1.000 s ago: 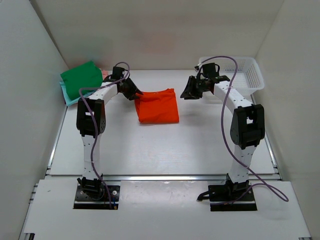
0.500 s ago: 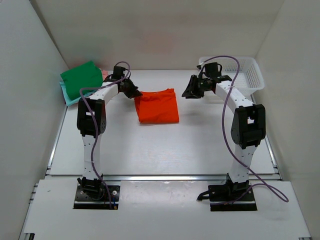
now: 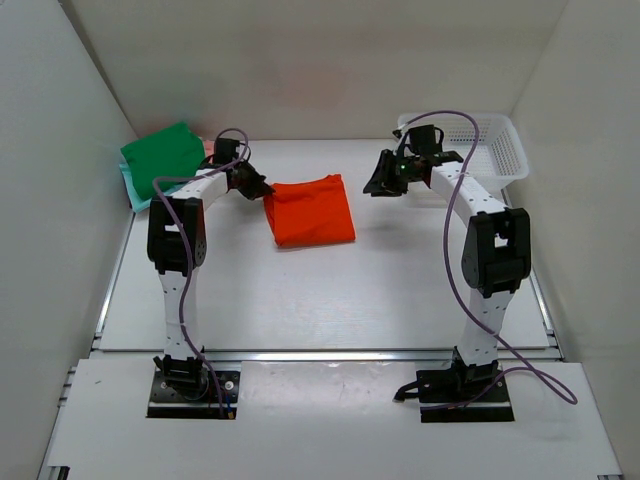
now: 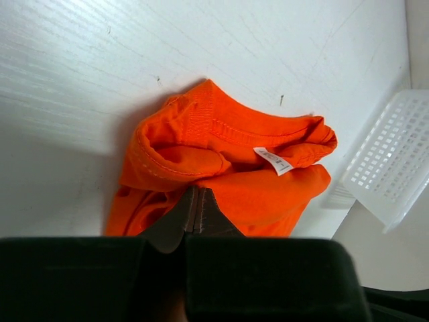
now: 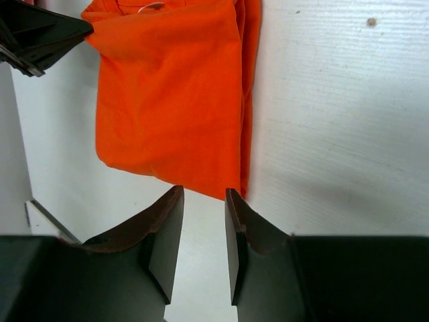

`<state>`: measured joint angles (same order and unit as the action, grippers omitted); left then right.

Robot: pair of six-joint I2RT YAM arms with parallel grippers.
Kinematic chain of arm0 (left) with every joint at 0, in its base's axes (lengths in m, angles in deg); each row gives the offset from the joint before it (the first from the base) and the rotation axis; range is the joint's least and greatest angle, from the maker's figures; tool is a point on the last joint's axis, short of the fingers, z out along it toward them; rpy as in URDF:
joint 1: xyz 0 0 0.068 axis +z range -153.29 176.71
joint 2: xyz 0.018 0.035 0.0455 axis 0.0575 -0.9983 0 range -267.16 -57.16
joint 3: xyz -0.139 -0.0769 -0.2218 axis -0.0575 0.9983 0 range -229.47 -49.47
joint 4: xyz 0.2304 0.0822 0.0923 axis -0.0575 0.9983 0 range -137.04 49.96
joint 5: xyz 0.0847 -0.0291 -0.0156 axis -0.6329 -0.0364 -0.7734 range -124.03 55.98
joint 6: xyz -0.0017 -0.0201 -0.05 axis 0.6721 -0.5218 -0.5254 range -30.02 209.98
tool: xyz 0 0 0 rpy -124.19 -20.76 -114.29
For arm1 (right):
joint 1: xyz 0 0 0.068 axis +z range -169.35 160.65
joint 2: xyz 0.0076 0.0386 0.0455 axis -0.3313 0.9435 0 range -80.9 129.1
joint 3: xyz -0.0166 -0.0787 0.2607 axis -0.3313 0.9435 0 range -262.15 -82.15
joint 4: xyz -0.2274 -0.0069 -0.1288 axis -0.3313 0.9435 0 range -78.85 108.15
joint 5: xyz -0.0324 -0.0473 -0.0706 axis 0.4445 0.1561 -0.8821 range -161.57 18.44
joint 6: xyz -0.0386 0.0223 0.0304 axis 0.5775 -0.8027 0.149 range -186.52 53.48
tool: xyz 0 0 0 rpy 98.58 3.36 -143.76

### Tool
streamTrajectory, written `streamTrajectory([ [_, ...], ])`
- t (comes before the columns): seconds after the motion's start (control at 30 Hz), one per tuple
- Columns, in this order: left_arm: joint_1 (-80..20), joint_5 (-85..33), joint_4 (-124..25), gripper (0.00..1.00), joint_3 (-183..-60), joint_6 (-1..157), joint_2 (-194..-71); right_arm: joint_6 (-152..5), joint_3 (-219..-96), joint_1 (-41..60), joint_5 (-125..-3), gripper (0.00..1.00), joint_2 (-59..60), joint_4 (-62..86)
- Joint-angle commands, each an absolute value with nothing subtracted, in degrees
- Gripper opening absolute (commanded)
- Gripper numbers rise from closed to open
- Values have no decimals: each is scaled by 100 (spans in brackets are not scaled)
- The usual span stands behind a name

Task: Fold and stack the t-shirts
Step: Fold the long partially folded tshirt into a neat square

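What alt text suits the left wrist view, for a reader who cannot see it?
The left gripper pinches the near edge of a bunched orange t-shirt on a white table. A label shows at its collar, and a white mesh basket lies at right.

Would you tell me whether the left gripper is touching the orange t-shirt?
Touching. The left wrist view shows the left gripper shut, pinching the orange t-shirt at its edge.
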<state>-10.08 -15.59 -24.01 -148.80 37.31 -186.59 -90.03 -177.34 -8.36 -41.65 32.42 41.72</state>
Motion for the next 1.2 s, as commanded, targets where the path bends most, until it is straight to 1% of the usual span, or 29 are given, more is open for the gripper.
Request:
streamTrajectory([
  [0.0, -954, -1504, -2638, 0, -14983, 3663, -18152, -8727, -17698, -714, -4308, 29, 3484, 3744],
  [0.07, -962, -1443, -2621, 0, -15036, 3672, -18214, -8665, -17917, -687, -4169, 29, 3826, 3402],
  [0.17, -997, -1337, -2638, 0, -14993, 3663, -18214, -8665, -18628, -617, -4168, 30, 4547, 3383],
  [0.23, -989, -1320, -2629, 0, -14975, 3715, -18206, -8700, -19146, -616, -4133, 33, 4942, 3304],
  [0.47, -971, -1188, -2550, 0, -14949, 3759, -18162, -8946, -19815, -625, -3695, 38, 5603, 2733],
  [0.57, -962, -1100, -2436, 0, -15133, 3804, -18206, -9086, -19965, -590, -3422, 40, 5858, 2610],
  [0.7, -980, -1117, -2401, 0, -15107, 3865, -18232, -9289, -19869, -564, -3237, 42, 5946, 2092],
  [0.8, -954, -1091, -2410, 0, -15054, 3830, -18179, -9395, -20061, -520, -3114, 44, 6069, 2100],
  [0.9, -962, -1047, -2392, 0, -15010, 3830, -18179, -9333, -20264, -458, -3227, 45, 6236, 2284],
  [1.1, -980, -995, -2401, 0, -14923, 3848, -18109, -9228, -20194, -440, -3570, 46, 6298, 2293],
  [1.17, -988, -977, -2410, 0, -14879, 3848, -18082, -9201, -20264, -441, -3632, 45, 6298, 2311],
])
